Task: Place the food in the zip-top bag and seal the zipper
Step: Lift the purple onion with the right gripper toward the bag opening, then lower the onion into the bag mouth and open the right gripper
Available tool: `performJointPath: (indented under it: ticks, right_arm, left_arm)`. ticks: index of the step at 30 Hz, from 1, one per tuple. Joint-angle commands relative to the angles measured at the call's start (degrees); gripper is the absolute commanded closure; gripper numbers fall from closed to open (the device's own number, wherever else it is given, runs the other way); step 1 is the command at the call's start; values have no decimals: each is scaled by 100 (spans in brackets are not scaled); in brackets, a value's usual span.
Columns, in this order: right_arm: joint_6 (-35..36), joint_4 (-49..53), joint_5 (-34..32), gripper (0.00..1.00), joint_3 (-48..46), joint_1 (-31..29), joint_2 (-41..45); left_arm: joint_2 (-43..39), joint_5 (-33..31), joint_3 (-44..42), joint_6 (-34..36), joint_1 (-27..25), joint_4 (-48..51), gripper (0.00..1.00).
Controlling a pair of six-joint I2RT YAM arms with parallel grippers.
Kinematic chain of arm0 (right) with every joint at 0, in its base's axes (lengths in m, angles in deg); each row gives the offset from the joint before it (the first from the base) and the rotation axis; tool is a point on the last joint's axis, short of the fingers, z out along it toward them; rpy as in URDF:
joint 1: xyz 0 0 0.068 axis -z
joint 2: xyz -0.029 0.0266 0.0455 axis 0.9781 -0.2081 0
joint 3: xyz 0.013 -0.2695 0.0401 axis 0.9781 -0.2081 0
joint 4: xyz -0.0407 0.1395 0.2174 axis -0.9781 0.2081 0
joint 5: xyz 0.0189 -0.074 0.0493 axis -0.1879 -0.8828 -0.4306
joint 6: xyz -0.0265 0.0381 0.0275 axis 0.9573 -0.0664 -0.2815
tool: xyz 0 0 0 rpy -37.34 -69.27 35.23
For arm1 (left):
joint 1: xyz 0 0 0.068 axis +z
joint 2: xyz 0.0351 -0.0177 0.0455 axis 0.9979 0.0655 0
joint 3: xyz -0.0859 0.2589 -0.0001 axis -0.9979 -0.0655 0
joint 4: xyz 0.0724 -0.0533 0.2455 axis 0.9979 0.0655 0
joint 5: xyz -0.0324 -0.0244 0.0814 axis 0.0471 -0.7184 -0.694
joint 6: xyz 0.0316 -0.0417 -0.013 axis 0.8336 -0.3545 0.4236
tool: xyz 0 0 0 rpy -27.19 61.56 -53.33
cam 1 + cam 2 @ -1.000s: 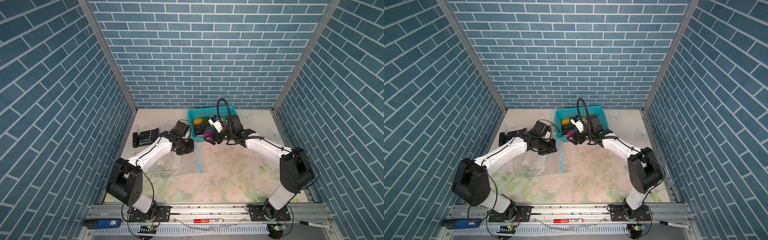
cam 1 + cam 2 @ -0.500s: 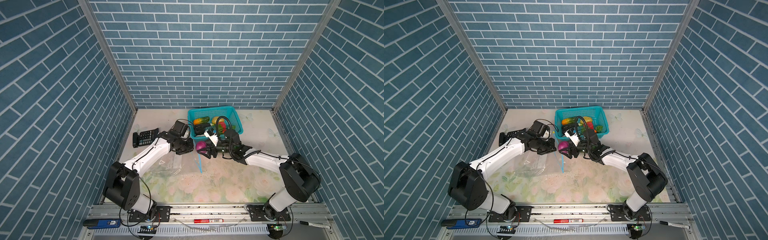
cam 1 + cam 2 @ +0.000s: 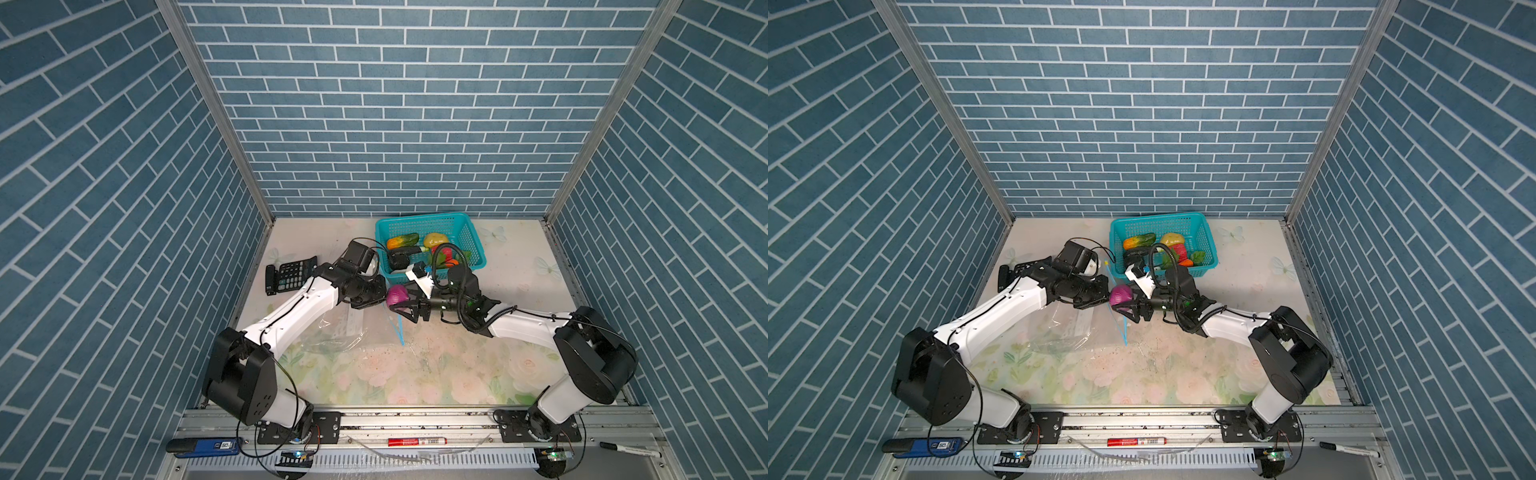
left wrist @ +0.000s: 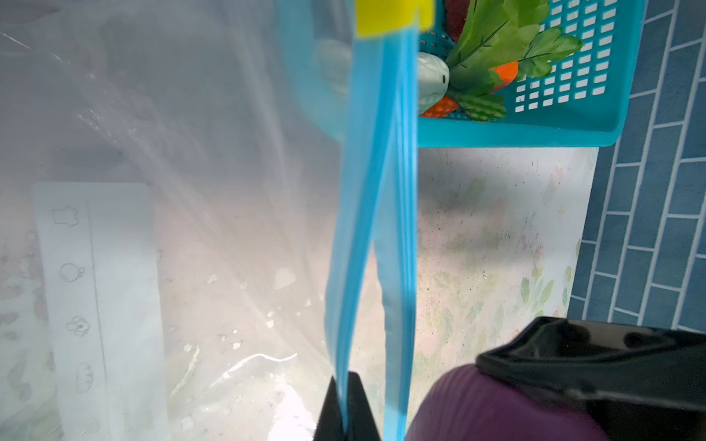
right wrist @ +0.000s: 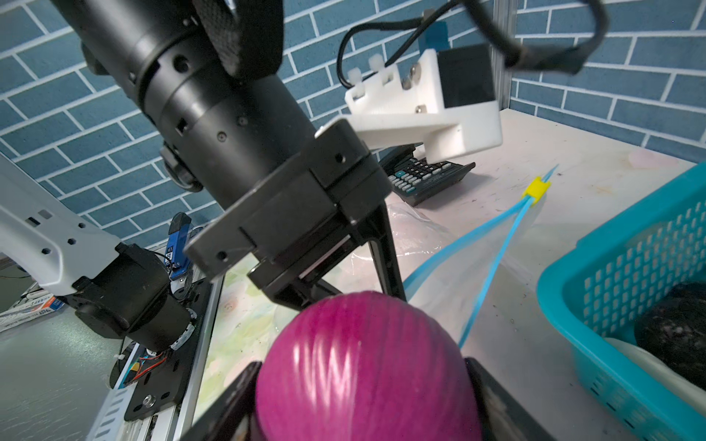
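Onion (image 3: 397, 294) sat clamped in our right gripper (image 3: 1126, 308) by the bag (image 3: 345, 332); left gripper (image 4: 345, 416) pinched its zipper (image 4: 366, 229); nothing was bagged yet.

The yellow slider (image 4: 393, 15) is blurred and cut off at the edge, the purple onion (image 5: 363, 366) cropped

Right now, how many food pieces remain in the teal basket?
At least 6: orange-green cucumber-like piece and yellow fruit at the back, dark eggplant, red piece, carrot and white-stemmed leafy green nearer. The right arm overlaps the teal basket's near edge; more may be hidden.
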Motion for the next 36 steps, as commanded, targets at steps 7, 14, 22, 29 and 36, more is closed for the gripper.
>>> performJointPath:
  ticks: [7,14,22,29,36]
  right_arm:
    - [102,-216,41,59,-91,-45,-319]
    - [292,104,-50,59,-91,-53,-340]
    - [438,308,-110,59,-40,-48,-417]
    - [399,495,-158,58,105,-45,-527]
    - [462,740,-122,57,242,-47,-571]
  left_arm:
    - [-321,-26,-216,-74,-12,-45,100]
    - [-513,-16,-382,-188,-9,-157,100]
    - [-708,163,-529,-338,-12,-302,100]
    - [-787,330,-603,-473,-71,-504,100]
    - [-765,422,-630,-509,-123,-601,100]
